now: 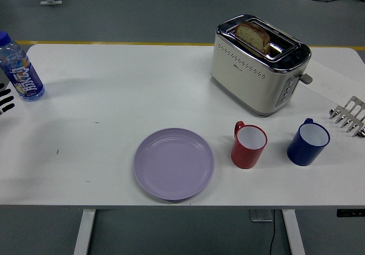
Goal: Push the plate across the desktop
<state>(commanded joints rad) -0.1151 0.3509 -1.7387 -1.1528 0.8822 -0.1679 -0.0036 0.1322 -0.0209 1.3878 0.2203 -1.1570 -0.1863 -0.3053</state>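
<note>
Barely anything of the left hand (5, 102) shows: a few black-and-white fingertips poke in at the left edge of the table (114, 95), and I cannot tell whether they are spread or curled. The right hand is out of sight altogether. Just above those fingertips, near the far left corner, stands a water bottle (19, 68) with a blue cap and label; its print is too small to read.

The lilac plate (174, 163) lies flat close to the near edge, a little left of the middle, with nothing on it and nothing touching it. It is well apart from the hand. Just to its right is a red mug (248, 145), white inside and holding nothing, handle turned toward the far side. Further right is a blue mug (308, 142), likewise white inside and bare.

Behind the mugs, toward the far right corner, sits a cream and chrome toaster (259, 64) with a slice of bread (254, 36) standing up out of one slot. At the right edge a metal rack (349, 115) is cut off by the frame, so only part shows.
</note>
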